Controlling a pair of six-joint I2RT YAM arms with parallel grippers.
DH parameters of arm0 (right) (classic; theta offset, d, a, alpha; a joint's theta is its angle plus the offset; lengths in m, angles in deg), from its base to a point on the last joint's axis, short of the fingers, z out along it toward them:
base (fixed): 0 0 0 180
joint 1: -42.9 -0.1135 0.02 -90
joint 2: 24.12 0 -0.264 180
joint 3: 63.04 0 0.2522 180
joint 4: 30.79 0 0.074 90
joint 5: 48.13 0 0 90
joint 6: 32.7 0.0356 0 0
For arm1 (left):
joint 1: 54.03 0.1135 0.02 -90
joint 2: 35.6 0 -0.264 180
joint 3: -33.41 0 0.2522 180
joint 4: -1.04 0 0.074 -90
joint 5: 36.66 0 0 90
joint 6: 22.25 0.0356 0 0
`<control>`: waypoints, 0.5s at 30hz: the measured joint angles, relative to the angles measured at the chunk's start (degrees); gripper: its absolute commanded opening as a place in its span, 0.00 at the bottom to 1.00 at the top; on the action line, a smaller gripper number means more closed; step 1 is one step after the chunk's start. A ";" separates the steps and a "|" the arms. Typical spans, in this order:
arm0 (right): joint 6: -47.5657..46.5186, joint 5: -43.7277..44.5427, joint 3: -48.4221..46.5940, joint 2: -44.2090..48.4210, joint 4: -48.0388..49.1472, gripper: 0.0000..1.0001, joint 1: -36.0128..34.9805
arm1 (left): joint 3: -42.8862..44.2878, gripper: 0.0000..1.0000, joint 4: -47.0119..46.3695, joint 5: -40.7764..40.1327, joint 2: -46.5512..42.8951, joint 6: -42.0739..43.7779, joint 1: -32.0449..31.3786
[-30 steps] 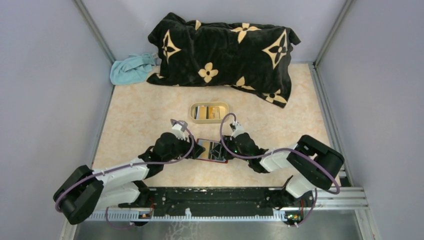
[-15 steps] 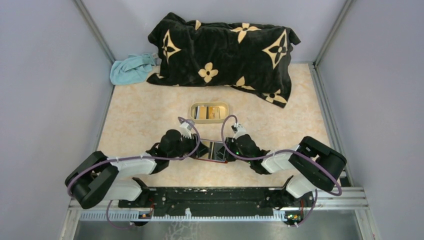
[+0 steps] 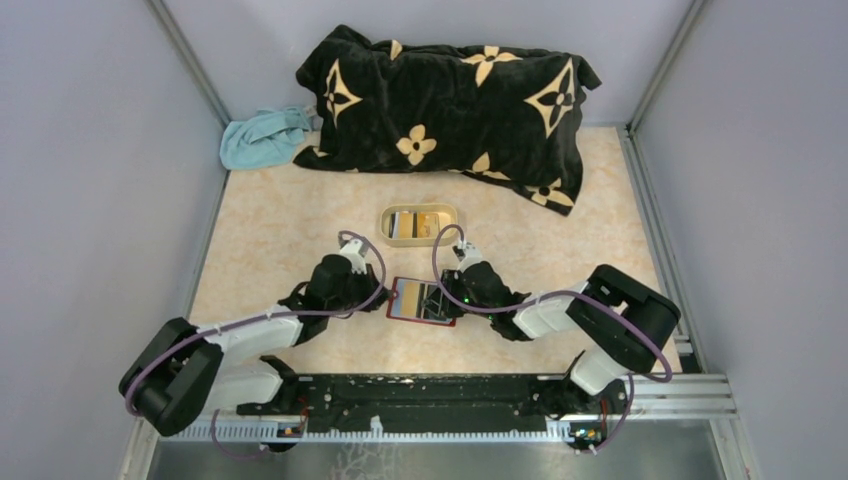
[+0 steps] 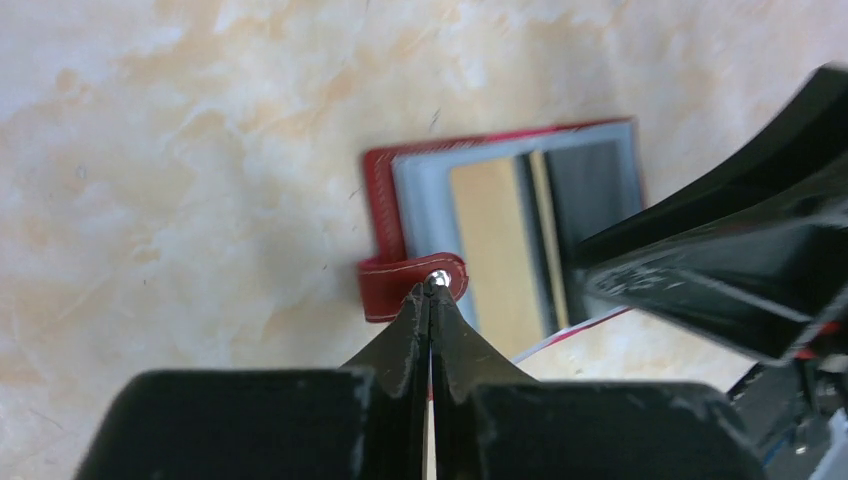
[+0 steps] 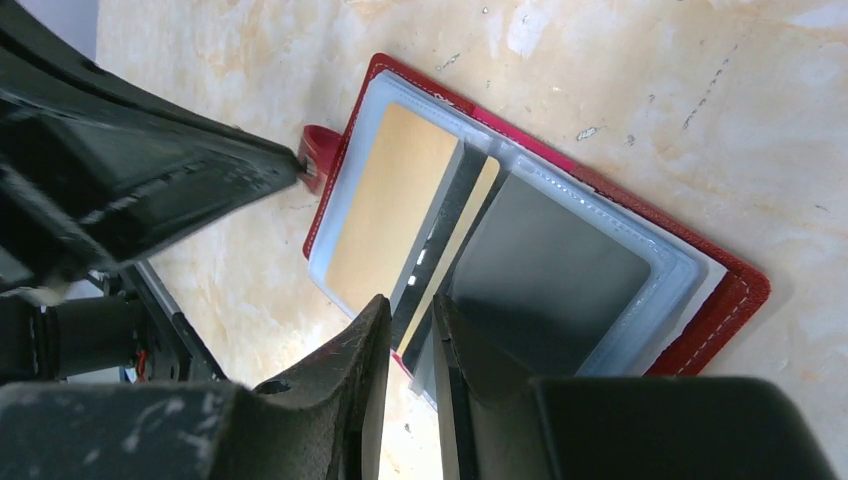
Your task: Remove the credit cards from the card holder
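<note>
The left hand (image 4: 431,292) is closed, its fingertips pressed together on the snap end of the red tab (image 4: 400,290). The tab juts from the edge of the card holder (image 4: 378,190) just ahead of them, and the pinch looks meant to move the tab. Facing it from the opposite side, the right hand (image 5: 410,310) is closed to a narrow gap on the edge of a striped card (image 5: 445,230). That card lies flat in the holder's middle. The holder lies open and flat on the table (image 4: 200,150) between the two hands. An orange-yellow card (image 5: 385,200) sits in the clear sleeve on the left hand's side, and a black card (image 5: 545,270) in the sleeve away from it. The step in hand appears to be working the holder's red tab. The next move calls for the left hand to move the tab while the right hand stays still at the holder. A card taken out later probably goes to the beige tray (image 3: 418,224) beyond both hands.
</note>
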 measured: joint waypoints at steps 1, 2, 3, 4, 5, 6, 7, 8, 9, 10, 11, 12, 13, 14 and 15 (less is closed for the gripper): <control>0.00 -0.09 0.00 -0.07 -0.02 0.23 0.00 | 0.07 0.00 0.85 0.13 1.20 0.28 0.02; -0.04 -0.11 0.00 -0.11 -0.04 0.24 0.00 | 0.09 0.00 1.42 0.37 2.34 0.39 0.00; -0.04 -0.13 0.00 -0.15 -0.07 0.24 0.00 | 0.09 0.00 1.90 0.70 3.32 0.48 0.00; -0.07 -0.11 0.00 -0.22 -0.07 0.24 0.00 | 0.07 0.00 2.21 1.29 4.13 0.50 0.00; -0.07 -0.13 0.00 -0.26 -0.09 0.24 0.00 | 0.07 0.00 2.25 1.97 4.74 0.48 0.00; -0.07 -0.11 0.00 -0.26 -0.09 0.24 0.00 | 0.07 0.00 2.19 2.60 5.11 0.46 0.00; -0.07 -0.11 0.00 -0.26 -0.09 0.25 0.00 | 0.07 0.00 1.99 3.15 5.40 0.44 0.00; -0.07 -0.11 0.00 -0.26 -0.11 0.27 0.00 | 0.07 0.00 1.75 3.69 5.64 0.39 0.00; -0.07 -0.11 0.00 -0.28 -0.09 0.32 0.00 | 0.07 0.00 1.51 4.00 5.88 0.35 0.02; -0.04 -0.11 0.00 -0.28 -0.09 0.38 0.00 | 0.02 0.00 1.05 4.44 6.21 0.33 0.04; 0.09 -0.11 0.00 -0.26 -0.04 0.43 0.00 | 0.00 0.00 0.61 4.85 6.51 0.22 0.04; 0.09 -0.15 0.00 -0.28 0.09 0.47 0.00 | -0.07 0.00 0.15 5.38 6.80 0.11 0.02; 0.22 -0.22 -0.02 -0.28 0.24 0.50 0.00 | -0.20 0.00 -0.37 5.70 7.02 -0.09 -0.02; 0.24 -0.31 -0.07 -0.28 0.46 0.52 0.00 | -0.42 0.00 -1.05 6.05 7.26 -0.37 -0.17; 0.28 -0.33 -0.20 -0.33 0.70 0.55 0.00 | -0.61 0.00 -1.66 6.29 7.45 -0.72 -0.48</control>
